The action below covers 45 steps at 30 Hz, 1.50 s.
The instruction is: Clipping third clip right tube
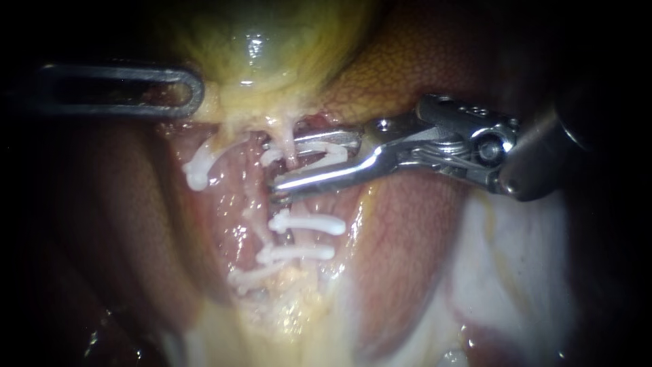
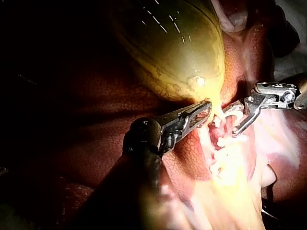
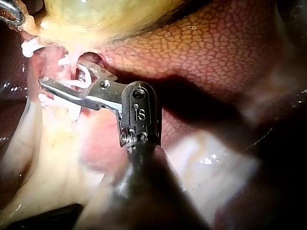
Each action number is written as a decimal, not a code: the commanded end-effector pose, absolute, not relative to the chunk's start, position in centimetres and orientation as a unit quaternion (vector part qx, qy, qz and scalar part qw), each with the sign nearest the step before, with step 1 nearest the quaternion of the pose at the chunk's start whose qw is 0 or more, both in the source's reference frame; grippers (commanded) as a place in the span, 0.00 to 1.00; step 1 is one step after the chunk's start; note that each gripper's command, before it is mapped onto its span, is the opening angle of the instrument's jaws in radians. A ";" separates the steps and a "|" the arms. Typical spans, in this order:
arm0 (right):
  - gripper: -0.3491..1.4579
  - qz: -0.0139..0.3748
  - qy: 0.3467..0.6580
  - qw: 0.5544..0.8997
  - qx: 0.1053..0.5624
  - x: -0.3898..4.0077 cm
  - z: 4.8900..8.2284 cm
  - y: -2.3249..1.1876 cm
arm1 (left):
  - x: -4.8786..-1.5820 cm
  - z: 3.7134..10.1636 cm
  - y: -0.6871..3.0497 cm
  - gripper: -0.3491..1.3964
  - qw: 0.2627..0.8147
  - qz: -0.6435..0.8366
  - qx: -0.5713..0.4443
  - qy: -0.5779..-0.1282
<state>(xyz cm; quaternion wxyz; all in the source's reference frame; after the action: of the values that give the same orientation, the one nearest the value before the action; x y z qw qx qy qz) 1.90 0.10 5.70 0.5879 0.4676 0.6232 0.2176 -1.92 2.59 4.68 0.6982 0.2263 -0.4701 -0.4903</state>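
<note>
Behind all lies the liver (image 1: 421, 61), the gallbladder (image 1: 272, 41) above. The left instrument (image 1: 193, 92) pinches the gallbladder's lower rim. The right instrument (image 1: 288, 163) has its jaws partly apart, holding a white clip (image 1: 326, 151) astride the right tube (image 1: 291, 146), above two clips (image 1: 309, 223) set on it.

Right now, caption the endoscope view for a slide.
Right instrument holds a clip around the right tube above placed clips; left instrument grips the gallbladder.

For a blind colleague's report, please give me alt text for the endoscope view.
The right instrument holds an open white clip in its jaws around a pale tube below the yellow gallbladder. Two closed clips lie lower down; the left instrument lies at the gallbladder's left edge.
</note>
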 end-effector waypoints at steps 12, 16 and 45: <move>0.30 0.186 0.638 0.560 0.494 2.05 5.67 0.08 | -1.97 4.71 2.59 0.00 0.698 -0.491 0.225 -0.470; 0.30 0.187 0.640 0.559 0.493 2.09 5.67 0.09 | -1.97 4.72 2.59 0.00 0.698 -0.491 0.225 -0.470; 0.12 0.210 0.648 0.563 0.468 1.96 5.65 0.27 | -1.97 4.75 2.59 0.00 0.698 -0.490 0.225 -0.470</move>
<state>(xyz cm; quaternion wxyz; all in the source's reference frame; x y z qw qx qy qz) 1.96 0.27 5.65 0.5632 0.4673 0.6484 0.2099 -1.97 2.59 4.75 0.6983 0.2247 -0.4705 -0.4904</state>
